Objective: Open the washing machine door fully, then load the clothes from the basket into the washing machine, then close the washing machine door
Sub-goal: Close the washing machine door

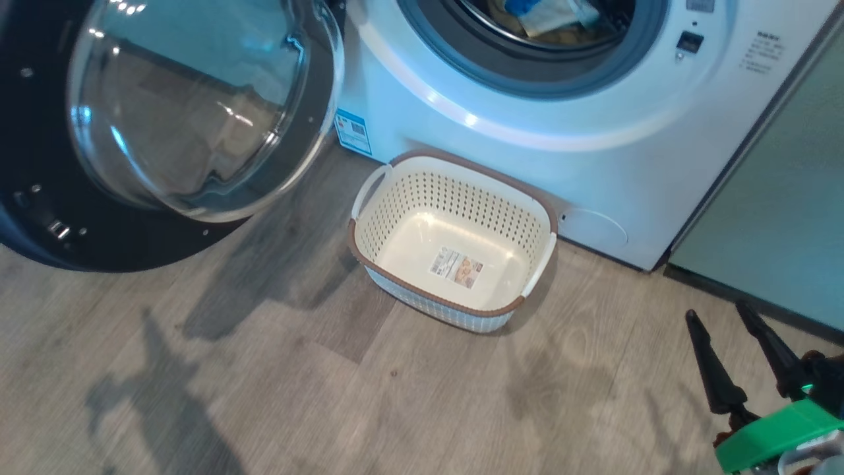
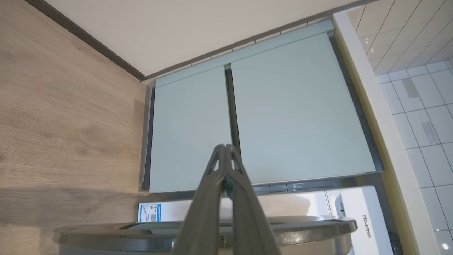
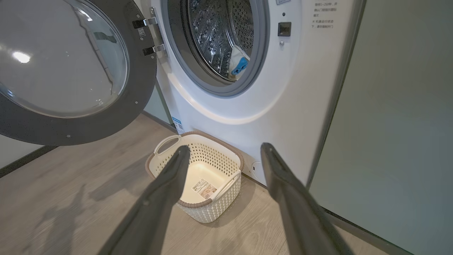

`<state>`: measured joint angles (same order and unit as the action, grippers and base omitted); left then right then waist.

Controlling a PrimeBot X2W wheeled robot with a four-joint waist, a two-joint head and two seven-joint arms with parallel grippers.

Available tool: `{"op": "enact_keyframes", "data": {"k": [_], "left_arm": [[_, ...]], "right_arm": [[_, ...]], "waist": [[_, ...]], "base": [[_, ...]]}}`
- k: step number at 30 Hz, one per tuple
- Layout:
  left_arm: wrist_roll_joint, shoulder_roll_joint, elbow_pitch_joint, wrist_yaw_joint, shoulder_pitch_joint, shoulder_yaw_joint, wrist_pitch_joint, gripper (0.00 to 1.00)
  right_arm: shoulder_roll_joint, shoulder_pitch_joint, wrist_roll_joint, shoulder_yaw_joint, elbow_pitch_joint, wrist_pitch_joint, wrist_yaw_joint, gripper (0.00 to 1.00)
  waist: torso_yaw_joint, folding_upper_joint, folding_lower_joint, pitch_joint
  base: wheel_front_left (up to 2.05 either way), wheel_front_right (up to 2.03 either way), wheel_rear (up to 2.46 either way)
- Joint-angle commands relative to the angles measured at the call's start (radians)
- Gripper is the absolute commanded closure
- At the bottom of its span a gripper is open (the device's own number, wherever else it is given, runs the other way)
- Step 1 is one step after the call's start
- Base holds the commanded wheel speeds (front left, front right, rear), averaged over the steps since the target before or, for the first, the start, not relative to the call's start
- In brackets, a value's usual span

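Beside washing machine (image 1: 593, 165): cream basket (image 1: 455, 198), brown rim; left jaws closed, right jaws apart.

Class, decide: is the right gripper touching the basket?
Apart. The head view shows a stretch of floor between the open right gripper and the basket.

A: What colour is the washing machine (image 1: 593, 152)?
B: White, with a grey gasket (image 1: 527, 79) and a blue sticker (image 1: 353, 132). The washing machine door (image 1: 39, 218) has a glossy black rim around clear glass.
A: And the basket (image 1: 428, 198)?
B: Cream, dotted with rows of holes — brown rim, white handles. The floor (image 1: 297, 396) is grey-brown wood grain; the cabinet (image 1: 778, 231) is pale green.
A: The clothes (image 1: 547, 16)?
B: Pale, with a blue patch.
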<state>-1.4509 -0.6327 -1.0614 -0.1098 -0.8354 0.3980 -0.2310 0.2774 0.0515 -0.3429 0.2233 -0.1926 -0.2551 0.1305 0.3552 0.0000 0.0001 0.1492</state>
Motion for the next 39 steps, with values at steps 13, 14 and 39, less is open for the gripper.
{"op": "enact_keyframes", "data": {"k": [13,14,39], "left_arm": [[0.051,-0.112,-0.049,0.008,-0.147,-0.065,-0.096,1.0],[0.055,-0.109,-0.051,0.006,-0.155,-0.074,-0.105,1.0],[0.093,-0.036,-0.041,-0.019,-0.203,-0.197,-0.327,1.0]], "right_arm": [[0.062,0.049,-0.01,0.019,0.04,-0.007,0.0,0.0],[0.064,0.049,-0.01,0.019,0.04,-0.007,0.0,0.0],[0.056,0.049,-0.01,0.027,0.031,-0.007,0.0,0.0]], "waist": [[-0.019,0.0,-0.0001,0.062],[-0.019,0.0,-0.0001,0.063],[-0.016,0.0,-0.0001,0.055]], "base": [[0.0,0.0,0.0],[0.0,0.0,0.0],[0.0,0.0,0.0]]}}
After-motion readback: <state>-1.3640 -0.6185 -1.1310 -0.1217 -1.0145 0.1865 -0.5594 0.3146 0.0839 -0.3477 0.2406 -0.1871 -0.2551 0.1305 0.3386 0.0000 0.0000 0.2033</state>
